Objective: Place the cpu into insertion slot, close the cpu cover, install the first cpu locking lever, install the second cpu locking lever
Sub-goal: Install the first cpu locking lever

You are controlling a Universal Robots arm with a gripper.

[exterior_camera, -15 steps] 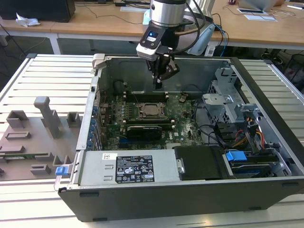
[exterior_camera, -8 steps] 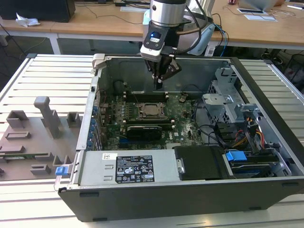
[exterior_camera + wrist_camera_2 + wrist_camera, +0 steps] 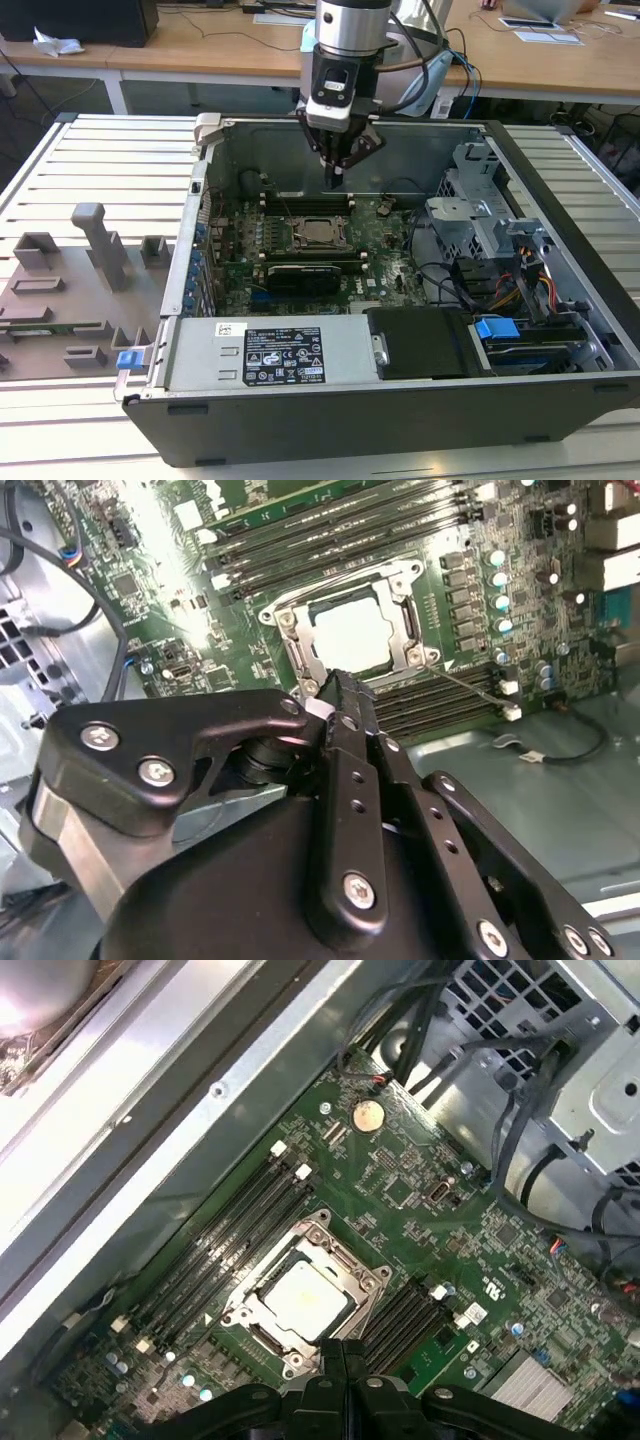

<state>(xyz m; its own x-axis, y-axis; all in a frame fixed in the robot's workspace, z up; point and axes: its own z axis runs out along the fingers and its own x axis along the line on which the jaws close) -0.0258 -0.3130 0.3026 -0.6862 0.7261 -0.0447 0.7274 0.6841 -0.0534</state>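
Big slatted table [image 3: 90, 150] with an open PC case [image 3: 350, 420] lying flat on it, plus some grey fixture blocks [image 3: 100, 245] off on the exterior view's left.

The arm [image 3: 350, 30] drops straight down into the case close to its far wall, wrist vertical. The jaws are pressed together into 1 narrow point, hanging clear above the motherboard [image 3: 240, 250], over the memory slots [image 3: 310, 200] just past the socket. They aren't touching anything.

The exterior view gives the whole layout: the labelled power supply [image 3: 270, 355] along the near wall and the drive cage [image 3: 480, 215] on that view's right.

Both wrist views look down past the black jaws at the board. The insertion slot [image 3: 300, 650] sits between 2 banks of memory slots, with the cpu [image 3: 350, 635] lying flat in it, silver top up. The cpu cover [image 3: 400, 580] is down around it, framing the chip.

The second wrist view also picks up a thin locking lever [image 3: 470, 685] running out from 1 socket corner across the nearby memory slots; can't tell if it's latched. The first wrist view adds a coin battery [image 3: 368, 1114] further up the board.
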